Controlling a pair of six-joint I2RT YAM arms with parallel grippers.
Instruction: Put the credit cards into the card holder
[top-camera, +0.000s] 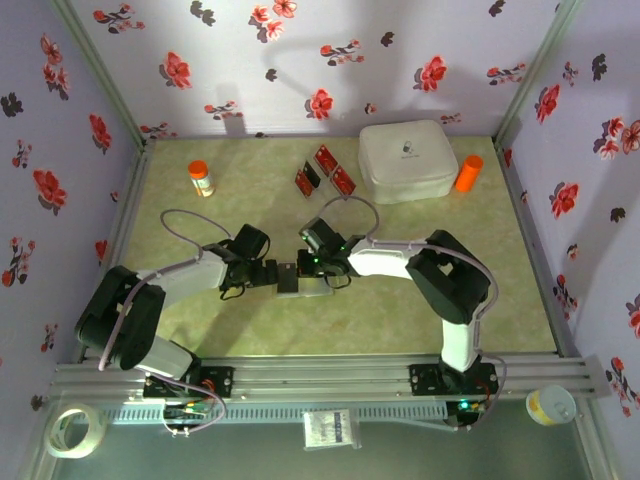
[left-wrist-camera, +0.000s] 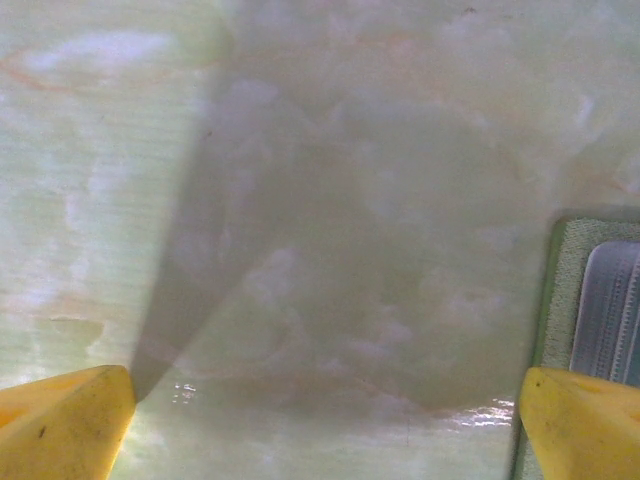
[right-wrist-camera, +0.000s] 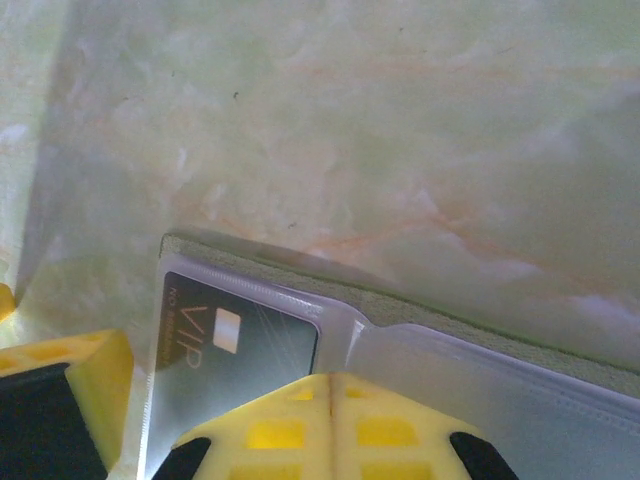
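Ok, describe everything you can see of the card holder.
The card holder lies open and flat on the table. It has an olive-green, fabric-like rim and clear plastic sleeves inside. A dark card marked VIP sits in one sleeve. The right hand, shut, is over one edge of it; whether it pinches the plastic is unclear.
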